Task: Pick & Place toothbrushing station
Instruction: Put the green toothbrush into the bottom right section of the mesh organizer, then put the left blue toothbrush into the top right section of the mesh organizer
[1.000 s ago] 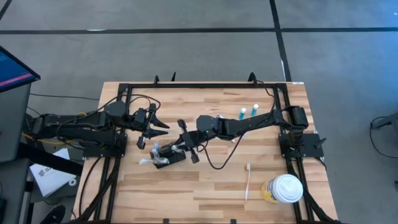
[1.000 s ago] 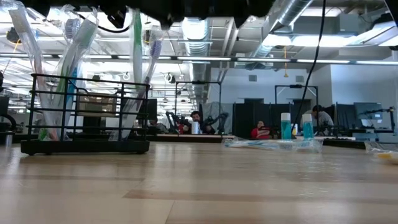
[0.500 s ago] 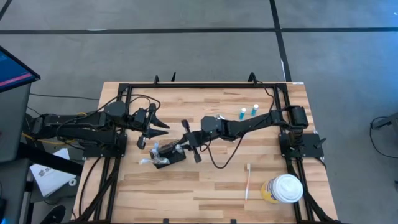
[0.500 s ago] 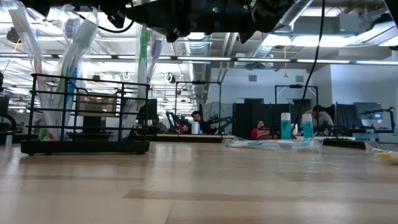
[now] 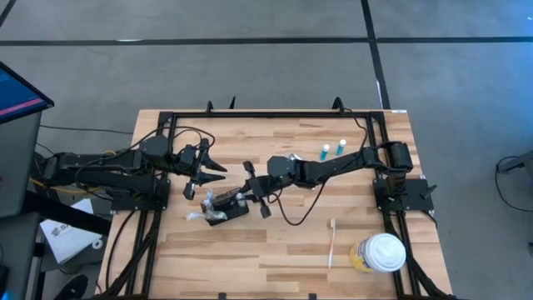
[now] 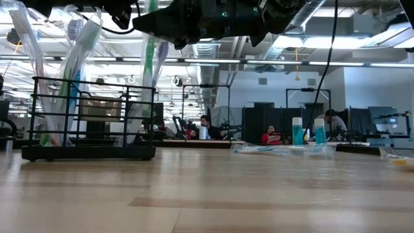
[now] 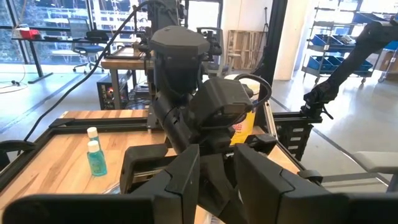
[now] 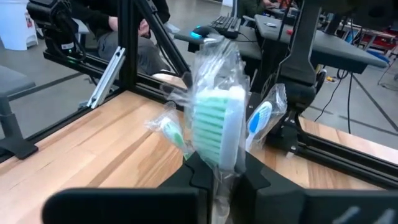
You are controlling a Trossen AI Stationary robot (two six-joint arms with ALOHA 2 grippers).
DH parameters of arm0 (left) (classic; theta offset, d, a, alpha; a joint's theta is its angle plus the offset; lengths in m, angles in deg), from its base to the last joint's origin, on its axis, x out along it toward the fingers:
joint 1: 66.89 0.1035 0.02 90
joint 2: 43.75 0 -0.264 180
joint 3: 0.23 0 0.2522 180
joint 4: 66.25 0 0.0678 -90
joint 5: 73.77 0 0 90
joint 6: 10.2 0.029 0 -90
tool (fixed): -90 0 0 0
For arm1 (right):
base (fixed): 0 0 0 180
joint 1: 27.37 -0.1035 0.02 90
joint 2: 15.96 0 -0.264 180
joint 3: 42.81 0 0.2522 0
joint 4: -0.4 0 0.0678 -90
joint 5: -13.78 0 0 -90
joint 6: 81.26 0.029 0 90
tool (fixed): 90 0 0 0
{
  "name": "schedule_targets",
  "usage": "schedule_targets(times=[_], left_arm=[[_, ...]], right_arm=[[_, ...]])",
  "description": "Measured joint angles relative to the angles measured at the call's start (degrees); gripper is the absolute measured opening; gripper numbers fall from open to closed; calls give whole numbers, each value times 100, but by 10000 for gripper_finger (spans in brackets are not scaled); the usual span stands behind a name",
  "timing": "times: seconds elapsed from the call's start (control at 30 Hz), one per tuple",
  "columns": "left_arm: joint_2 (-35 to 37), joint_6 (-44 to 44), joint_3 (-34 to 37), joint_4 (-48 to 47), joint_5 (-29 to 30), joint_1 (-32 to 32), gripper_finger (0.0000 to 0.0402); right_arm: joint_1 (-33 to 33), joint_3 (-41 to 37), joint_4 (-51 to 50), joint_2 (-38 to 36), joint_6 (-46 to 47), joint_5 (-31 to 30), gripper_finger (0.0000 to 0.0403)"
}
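Bench (image 5: 275, 242): wooden top, black frame rails along the sides; I work from the left and right edges

My left arm: idle near the left edge, left gripper (image 5: 208, 173) pointing toward mid-bench, fingers standing part open, holding nothing I can see

My right arm: reaches from the right edge across to mid-bench; right gripper (image 5: 254, 193) sits directly over the toothbrushing station (image 5: 223, 208). Right wrist view shows a wrapped toothbrush (image 8: 217, 127) upright between my fingers (image 8: 186, 177), pads close against the handle – closed on it as far as I can tell

Station: small black wire holder, left of centre, standing upright on the bench per low view (image 6: 90, 120), several wrapped brushes already upright in it

Other items: white-lidded cup (image 5: 379, 253) near the front right corner, loose brush (image 5: 331, 242) just beside it, two small blue bottles (image 5: 332, 150) toward the back edge

Step in hand, my judgement: placing a brush into the station, insertion done or nearly so

Next move calls for: let go fully, lift straight up so the wrapper does not snag my pads or tip the light holder, then go for the loose brush
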Motion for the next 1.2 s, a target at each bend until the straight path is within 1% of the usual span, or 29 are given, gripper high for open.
schedule_targets(times=[0.2, 0.4, 0.6, 0.83, 0.97, 1.07, 1.2], left_arm=[[0, 0, 0, 0, 0, 0, 95], [0, 0, 0, -2, 2, 0, 95], [0, 0, 0, -2, 2, 0, 95], [0, 0, 0, -4, 2, 0, 95], [-2, 0, 0, -7, 2, 0, 95], [-2, 0, 0, -7, 2, 0, 95], [-2, 0, 0, -9, 2, 0, 95]], right_arm=[[-4, 0, 9, 0, 4, -3, 42], [-2, 0, 8, -12, 4, -61, 80], [1, 7, 11, -50, 4, -332, 119], [-4, 2, -73, -226, -9, -335, 149], [-3, 9, -474, -577, -9, -336, 153], [6, 7, -962, -879, -5, -340, 149], [38, 7, -1916, -1316, 8, -344, 138]])
